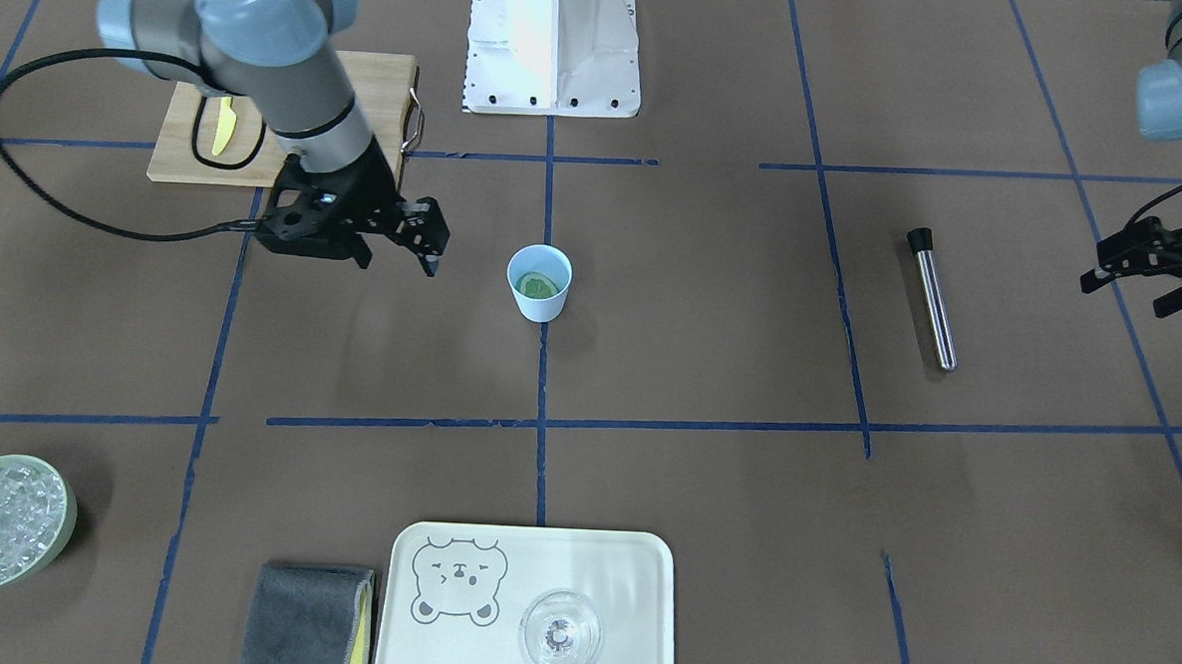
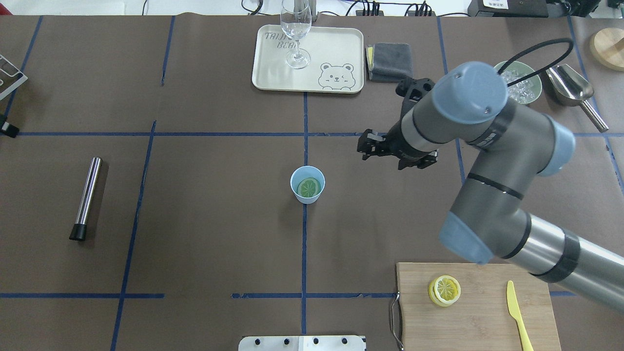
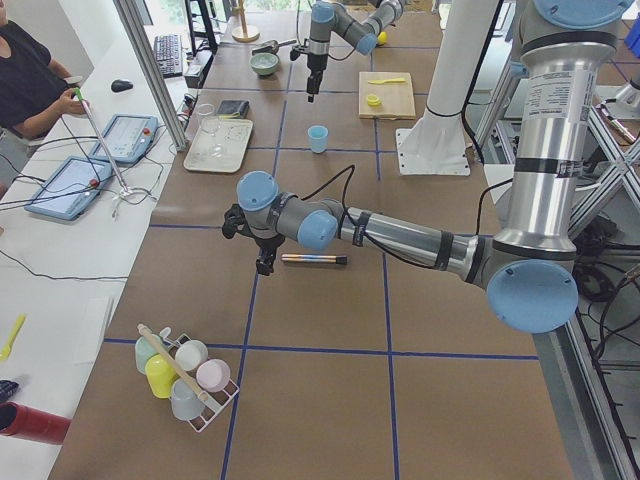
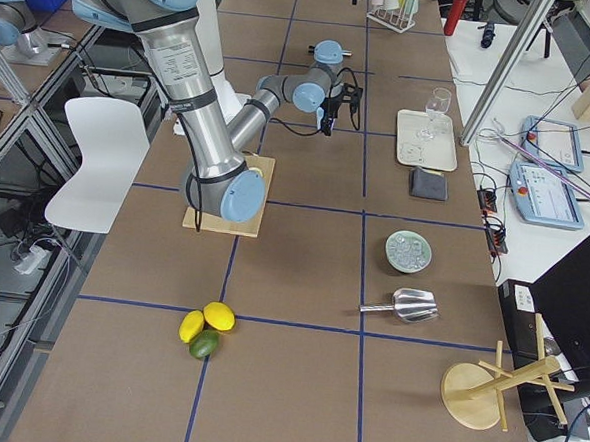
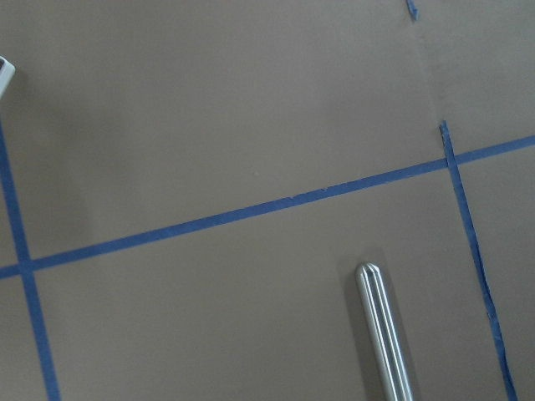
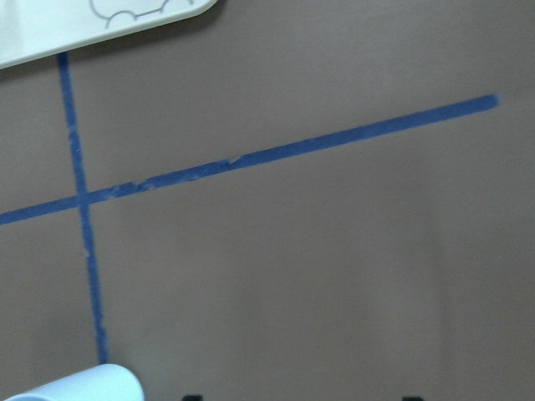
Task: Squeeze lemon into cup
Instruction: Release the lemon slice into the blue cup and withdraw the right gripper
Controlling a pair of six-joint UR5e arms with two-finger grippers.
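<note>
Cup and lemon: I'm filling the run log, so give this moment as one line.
lemon: on cutting board | right gripper: open, empty, beside cup | left gripper: open, empty, far from cup

Light-blue tapered cup (image 2: 307,184) stands upright mid-counter on a blue tape line. Lime slice (image 2: 309,187) lies tilted inside it, flesh facing up.

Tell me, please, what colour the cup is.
The cup is light blue, clearest in the overhead exterior view.

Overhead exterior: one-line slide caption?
The lime slice sits inside the blue cup; the right gripper hovers open beside it.
</note>
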